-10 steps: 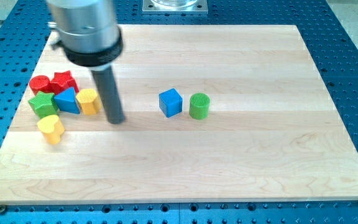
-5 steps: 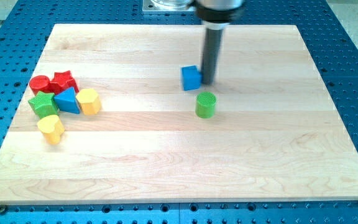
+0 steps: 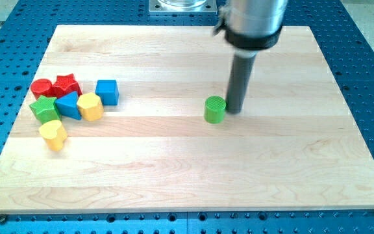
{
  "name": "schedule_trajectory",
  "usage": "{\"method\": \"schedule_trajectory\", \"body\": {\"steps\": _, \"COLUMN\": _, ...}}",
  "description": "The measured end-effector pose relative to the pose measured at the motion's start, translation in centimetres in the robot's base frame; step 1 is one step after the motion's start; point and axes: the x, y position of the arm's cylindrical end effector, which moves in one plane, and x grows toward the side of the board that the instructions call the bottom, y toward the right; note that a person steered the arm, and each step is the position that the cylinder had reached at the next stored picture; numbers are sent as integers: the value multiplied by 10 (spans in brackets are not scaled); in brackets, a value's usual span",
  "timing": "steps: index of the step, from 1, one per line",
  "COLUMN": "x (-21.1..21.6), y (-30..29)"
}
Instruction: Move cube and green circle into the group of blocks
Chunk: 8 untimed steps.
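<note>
The blue cube [image 3: 107, 91] sits at the view's left, touching the right side of the group of blocks. The green circle block [image 3: 215, 109] stands alone near the board's middle. My tip [image 3: 234, 110] rests on the board just to the right of the green circle, about touching it. The group holds a red circle [image 3: 41, 88], a red star [image 3: 66, 85], a green block [image 3: 44, 109], a blue triangle [image 3: 69, 105], a yellow block [image 3: 91, 106] and a yellow heart [image 3: 53, 134].
The wooden board [image 3: 187, 169] lies on a blue perforated table [image 3: 369, 78]. A metal mount [image 3: 182, 6] sits beyond the board's top edge.
The blue cube has moved from the board's middle to the left, up against the group. My tip has moved from beside the cube down to the right side of the green circle.
</note>
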Motion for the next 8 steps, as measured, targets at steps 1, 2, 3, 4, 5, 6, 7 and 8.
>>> {"method": "schedule_trajectory", "body": {"steps": 1, "x": 64, "y": -66}}
{"method": "schedule_trajectory", "body": {"steps": 2, "x": 79, "y": -89}}
{"method": "schedule_trajectory", "body": {"steps": 3, "x": 48, "y": -21}}
{"method": "schedule_trajectory", "body": {"steps": 4, "x": 8, "y": -8}}
{"method": "schedule_trajectory", "body": {"steps": 5, "x": 12, "y": -77}}
{"method": "schedule_trajectory", "body": {"steps": 6, "x": 56, "y": -177}}
{"method": "schedule_trajectory", "body": {"steps": 7, "x": 96, "y": -253}}
{"method": "schedule_trajectory", "body": {"steps": 8, "x": 85, "y": -289}}
